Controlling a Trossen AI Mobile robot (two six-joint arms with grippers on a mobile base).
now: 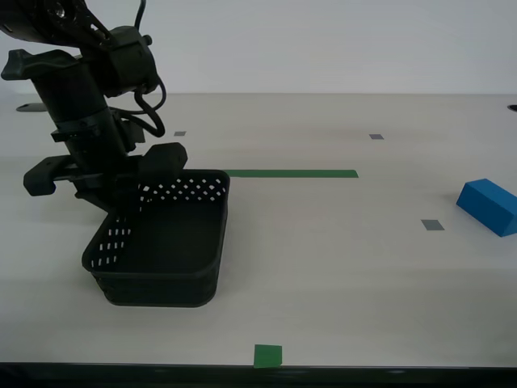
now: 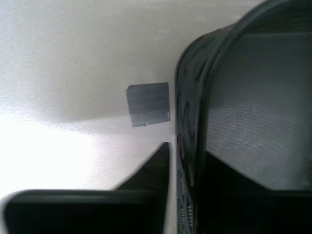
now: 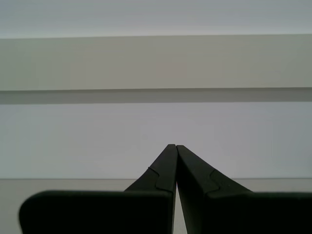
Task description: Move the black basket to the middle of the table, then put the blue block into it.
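My second gripper is closed on the wall of the black basket, one finger outside the rim and the other inside; in the second wrist view the basket's rim runs straight between the two fingers. In the exterior view the arm holding it stands at the exterior view's left, coming down onto the basket's far corner on that side. The basket rests upright on the table, toward the exterior view's left and near the dark front edge, nothing inside it on the visible floor. A grey square lies on the tabletop just outside the basket's wall, close to the outer finger. The blue block lies on the table at the exterior view's far right, well apart from the basket. A long green tape strip runs on the table behind the basket, starting just beside its far rim, and a small green tape piece sits at the front edge. My first gripper has its fingertips pressed together with nothing between them; it points at a plain pale wall, and I cannot find it in the exterior view.
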